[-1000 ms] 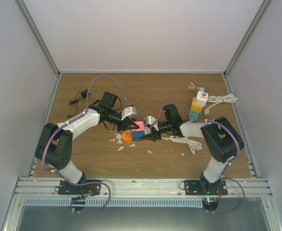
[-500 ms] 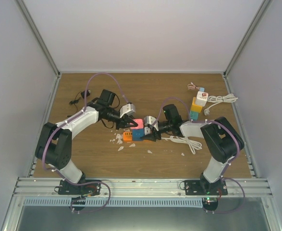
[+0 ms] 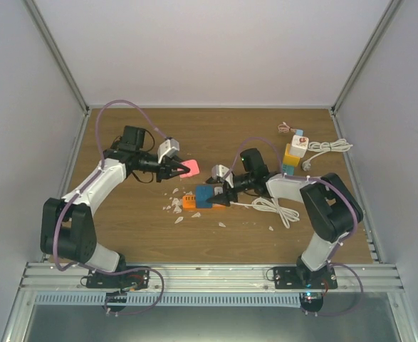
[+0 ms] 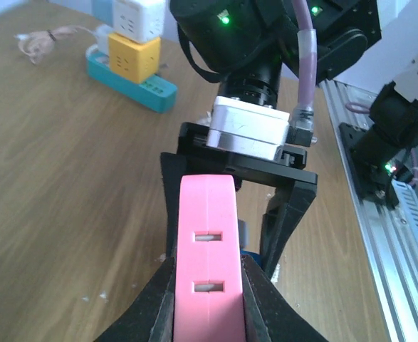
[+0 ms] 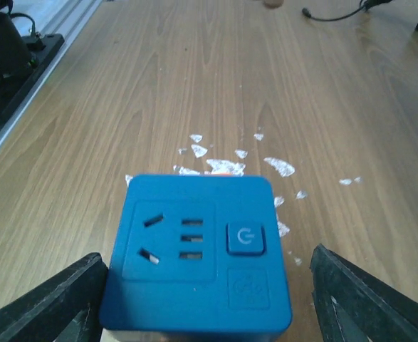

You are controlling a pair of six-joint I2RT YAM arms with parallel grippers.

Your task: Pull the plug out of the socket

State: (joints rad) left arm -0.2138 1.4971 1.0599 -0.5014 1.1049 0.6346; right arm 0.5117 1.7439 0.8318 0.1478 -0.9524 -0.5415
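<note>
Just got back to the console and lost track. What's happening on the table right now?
The left pincer is shut on the pink plug and holds it well apart from the blue socket cube. That cube lies between the open fingers of the right pincer, with its socket face bare. The plug looks fully off the socket.

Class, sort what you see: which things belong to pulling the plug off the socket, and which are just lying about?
Job: pink plug, left pincer holding it, blue socket, right pincer astride it.
Lying about: stacked socket cubes, white cables, black cable, white scraps.
</note>
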